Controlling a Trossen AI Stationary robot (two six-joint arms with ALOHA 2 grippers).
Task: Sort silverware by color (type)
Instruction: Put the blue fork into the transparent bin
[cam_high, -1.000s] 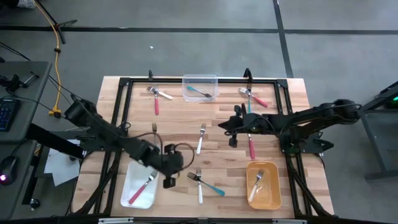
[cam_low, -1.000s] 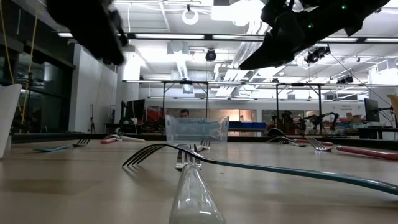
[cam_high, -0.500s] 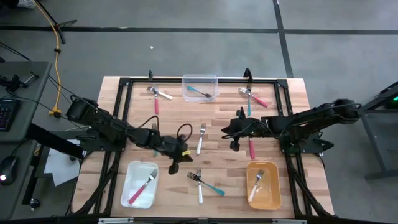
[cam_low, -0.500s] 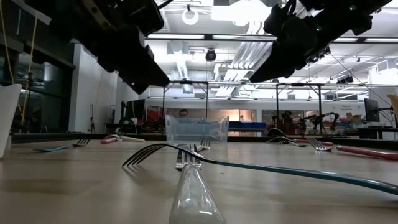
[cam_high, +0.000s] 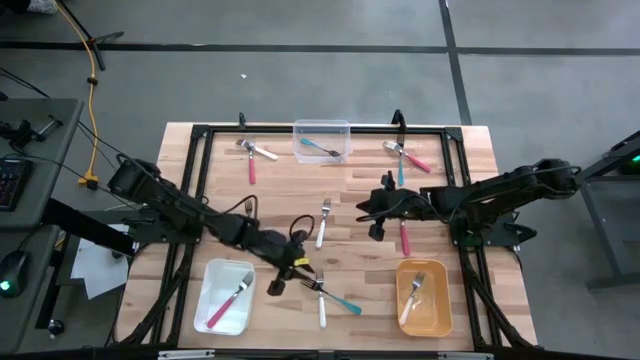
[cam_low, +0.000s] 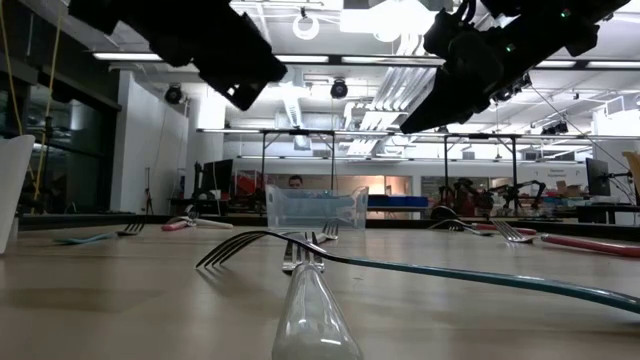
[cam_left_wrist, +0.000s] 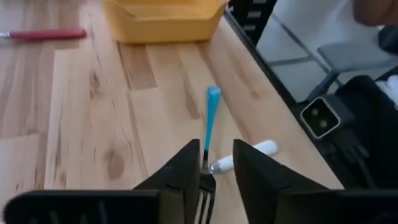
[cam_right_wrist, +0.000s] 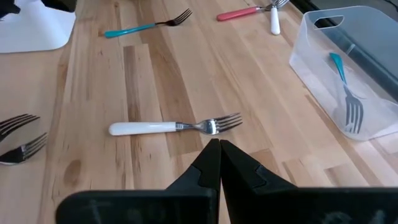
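The silverware lies scattered on the wooden table. My left gripper (cam_high: 283, 278) (cam_left_wrist: 216, 171) hangs open above a teal-handled fork (cam_left_wrist: 212, 118) that is crossed with a white-handled fork (cam_left_wrist: 249, 155) near the front edge (cam_high: 322, 290). It touches neither fork. My right gripper (cam_high: 375, 218) (cam_right_wrist: 219, 155) is shut on nothing, above the table's middle. A white-handled fork (cam_right_wrist: 174, 127) lies flat ahead of it, and a pink-handled fork (cam_high: 404, 238) lies beside it.
A white tray (cam_high: 215, 285) at the near left holds a pink fork. A yellow tray (cam_high: 440, 300) at the near right holds a white fork. A clear bin (cam_high: 321, 128) at the far edge holds a teal fork. More forks lie at the far left (cam_high: 251, 155) and far right (cam_high: 408, 156).
My left gripper has swung from beside the white tray toward the table's right, has turned, and has come over the crossed teal and white forks. No fork has moved.
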